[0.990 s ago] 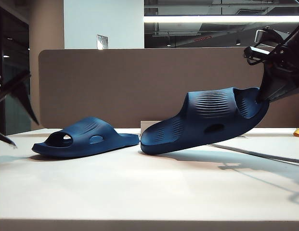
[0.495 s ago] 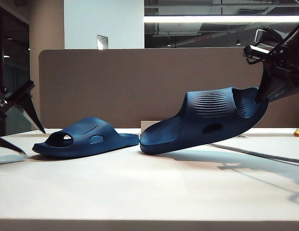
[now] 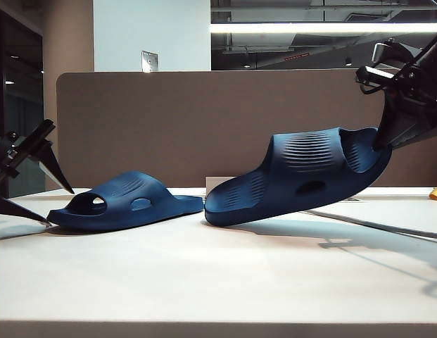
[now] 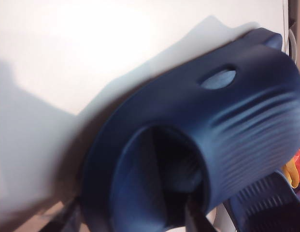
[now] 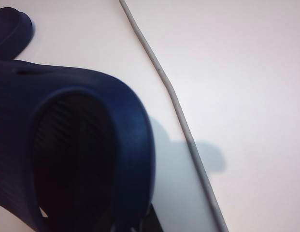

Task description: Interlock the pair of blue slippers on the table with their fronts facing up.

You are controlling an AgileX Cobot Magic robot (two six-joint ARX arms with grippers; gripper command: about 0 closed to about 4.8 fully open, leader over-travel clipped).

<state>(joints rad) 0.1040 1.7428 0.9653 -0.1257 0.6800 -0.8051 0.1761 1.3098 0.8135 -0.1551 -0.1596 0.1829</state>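
Much of me is cut off. In the exterior view my left gripper (image 3: 46,186) enters at the left edge, its two dark pointed fingers (image 3: 55,167) spread apart with nothing between them, just beside the open end of the flat slipper (image 3: 127,201); the arm behind it is out of frame. From my left wrist view that same slipper (image 4: 198,159) fills the frame, blurred, its mouth gaping at me, and only the dark tips of my jaws show at the frame's edge on either side of its near rim. Whether they touch the foam I cannot tell.

My right gripper (image 3: 384,141) comes in at the exterior view's right edge, mostly hidden behind black brackets and cabling. Its jaws are clenched on the rim of the raised slipper (image 3: 302,177), which hangs tilted: one end high at my jaws, the other end down on the tabletop (image 3: 218,282), just beside the end of the flat one without clearly touching it. In my right wrist view the raised slipper (image 5: 67,145) is a dark mass, its inside too dim to read, and my own jaws are barely visible beneath it.

The tabletop is pale, smooth and matte, carrying soft shadows. A thin grey cable (image 5: 178,116) runs across it near the raised slipper. Something yellow (image 3: 436,193) peeks in at the right edge, too cropped to name. Behind stands a brown partition panel (image 3: 204,120), then a pale wall and a strip of ceiling light.
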